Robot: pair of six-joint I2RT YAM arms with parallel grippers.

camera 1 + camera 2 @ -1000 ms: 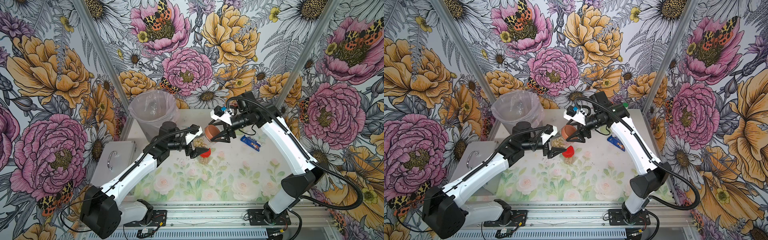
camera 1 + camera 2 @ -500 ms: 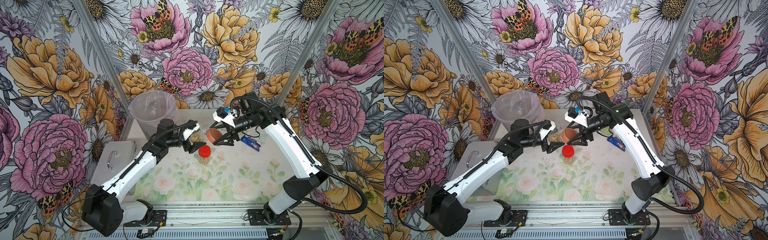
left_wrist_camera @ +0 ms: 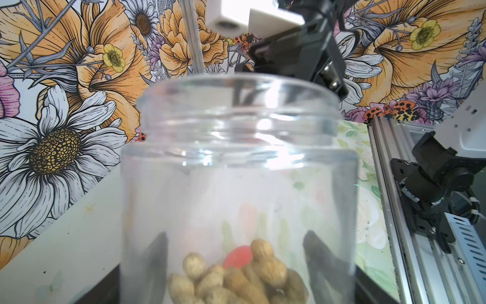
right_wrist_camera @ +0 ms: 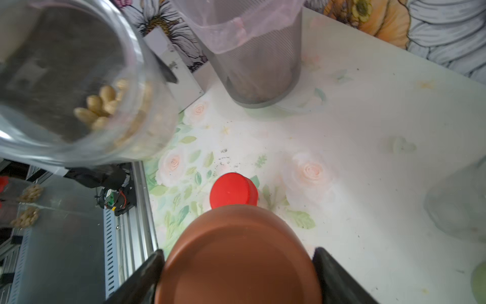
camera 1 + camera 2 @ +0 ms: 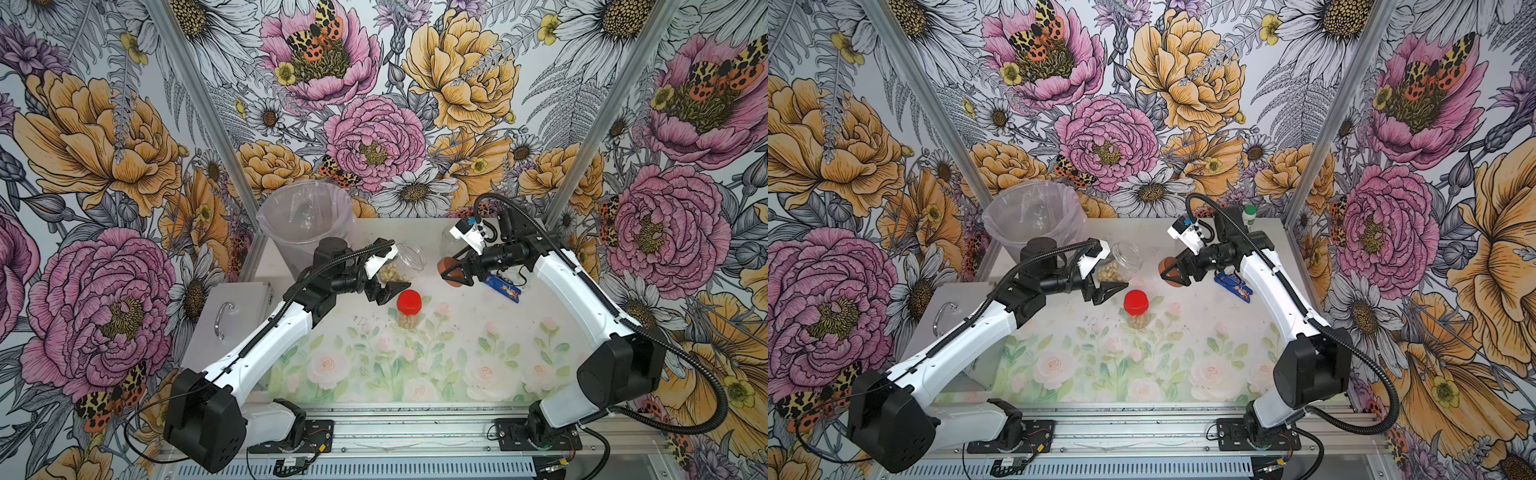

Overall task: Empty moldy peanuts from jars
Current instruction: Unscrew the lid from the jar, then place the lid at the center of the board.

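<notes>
Top views, both: left gripper [image 5: 388, 277] pinched the open jar [image 5: 405, 262] across its body. The jar was lifted and tilted, its mouth turned toward the right arm, just beside the lined bucket [image 5: 305, 224]. Peanuts [image 5: 390, 272] were heaped at its lower end. Right gripper [image 5: 453, 272] was clamped on the brown lid [image 5: 449, 268], off the table and apart from the jar. Red-lidded jar [image 5: 409, 305] stood capped between the two grippers, nuts inside.

Left wrist: jar mouth was bare, threads showing. Dark fingers [image 3: 155, 263] pressed the glass on both sides, with the peanuts settled between them.

Right wrist: brown lid filled the gap, a finger [image 4: 142, 276] tight on each edge. Open jar and bucket were beyond, red lid just past the brown one.

Judgement: uncapping was done and pouring was the step in hand. The mouth faced away from the bucket, so the next move called for swinging the jar over the rim and rolling the wrist mouth-down. The lid wanted setting aside.

Against a second earlier: lid and jar mouth had been close together over the red-lidded jar. Since then the left arm had drawn back toward the bucket and the right toward its own side.
</notes>
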